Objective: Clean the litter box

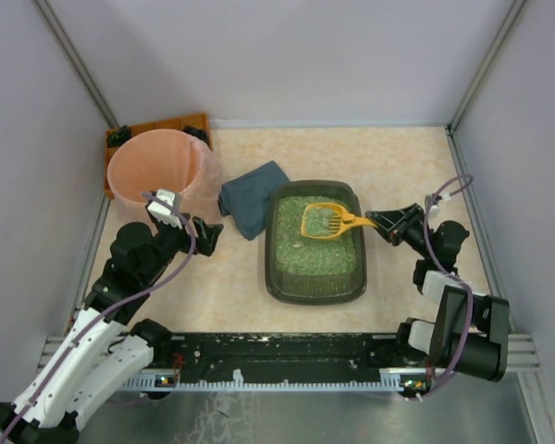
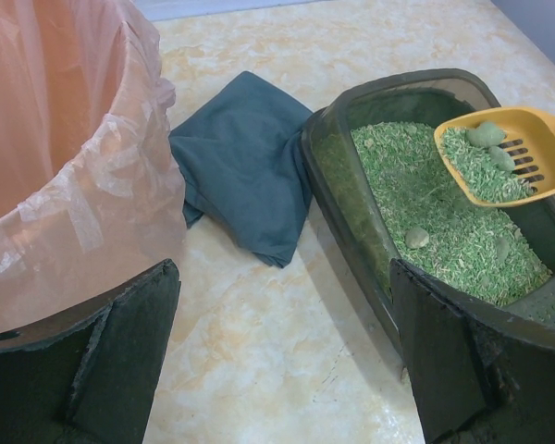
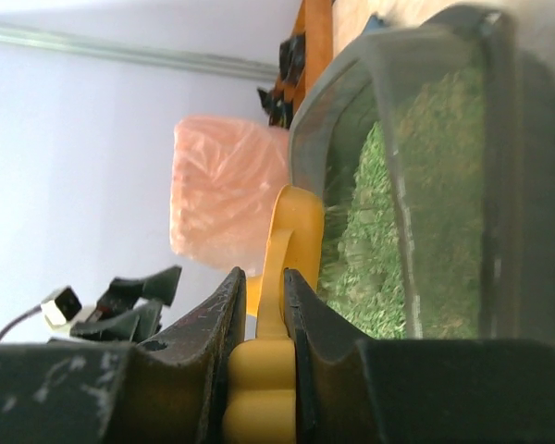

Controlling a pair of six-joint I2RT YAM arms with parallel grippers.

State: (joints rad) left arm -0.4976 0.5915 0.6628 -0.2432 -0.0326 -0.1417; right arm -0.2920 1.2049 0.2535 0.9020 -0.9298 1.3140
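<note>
The litter box (image 1: 314,298) is dark grey-green, its granules (image 1: 316,257) green, the scoop (image 1: 326,221) yellow, the bucket (image 1: 200,185) pink.

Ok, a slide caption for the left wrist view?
Yellow scoop holding clumps over the litter box; dark cloth and lined pink bucket nearby.

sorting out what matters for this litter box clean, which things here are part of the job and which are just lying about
In use: litter box, yellow scoop with clumps, right gripper shut on its handle, pink lined bucket (probably for waste).
Lying about: blue-grey cloth, orange-brown tray.
</note>
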